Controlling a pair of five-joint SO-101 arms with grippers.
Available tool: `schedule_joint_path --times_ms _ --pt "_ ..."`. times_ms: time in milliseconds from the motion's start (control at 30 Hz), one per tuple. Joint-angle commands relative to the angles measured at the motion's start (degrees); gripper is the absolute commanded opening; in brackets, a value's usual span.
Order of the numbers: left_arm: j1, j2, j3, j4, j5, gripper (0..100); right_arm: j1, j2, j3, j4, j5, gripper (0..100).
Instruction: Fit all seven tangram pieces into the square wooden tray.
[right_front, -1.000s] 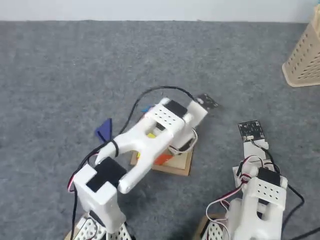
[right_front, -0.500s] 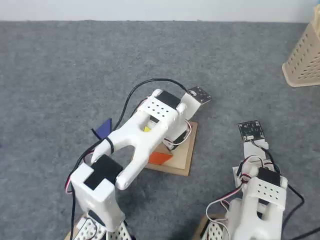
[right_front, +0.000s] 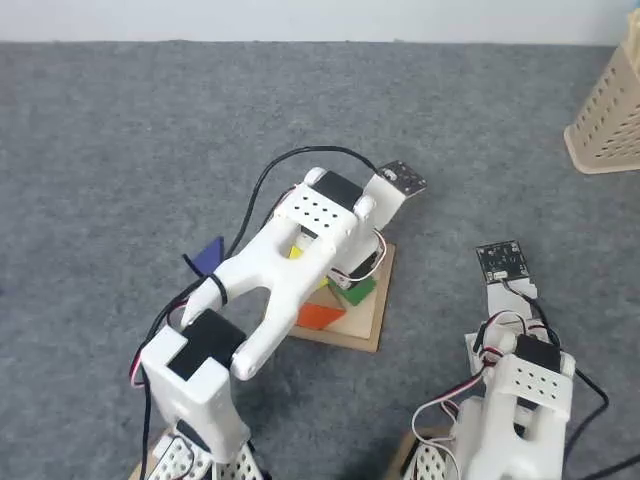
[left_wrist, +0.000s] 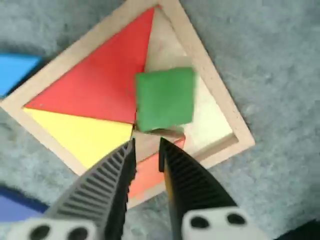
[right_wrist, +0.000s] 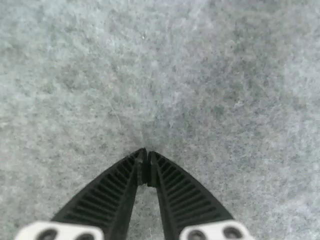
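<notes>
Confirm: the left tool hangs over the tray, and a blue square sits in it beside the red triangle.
The square is green, not blue; the left wrist view shows it. The rest holds: left tool over the tray, square beside the red triangle.

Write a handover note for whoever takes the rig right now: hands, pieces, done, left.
Left hand: slightly open, empty, above the tray near the green square.
Right hand: shut, empty, over bare carpet.
Done: red triangle, yellow triangle, orange piece and green square are in the tray; green may not sit flat.
Left: light blue piece and dark blue piece lie on the carpet outside the tray.
</notes>
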Motion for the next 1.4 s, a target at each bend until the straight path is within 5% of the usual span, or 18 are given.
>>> schedule_joint_path --times_ms 0,200,467,733,1067,1367 --pt "-1.9 -1.1 -2.5 -2.8 -0.6 7 -0.7 -1.5 0.3 -1.0 -0.3 0.6" --pt "-4.1 -0.7 0.0 -13.5 0.8 8 -0.7 -1.5 0.3 -1.0 -0.3 0.6" --pt "1.4 1.5 2.0 -21.0 1.0 8 -2.1 -1.5 0.3 -0.9 -0.3 0.6" --pt "1.8 7.5 1.8 -18.1 0.8 7 -2.1 -1.5 0.3 -0.9 -0.3 0.6" --pt "1.7 -0.8 2.6 -14.3 0.8 7 -2.2 -1.5 0.3 -0.9 -0.3 0.6" --pt "4.6 -8.1 18.2 -19.7 -3.2 8 -2.2 -1.5 0.3 -0.9 -0.3 0.6"
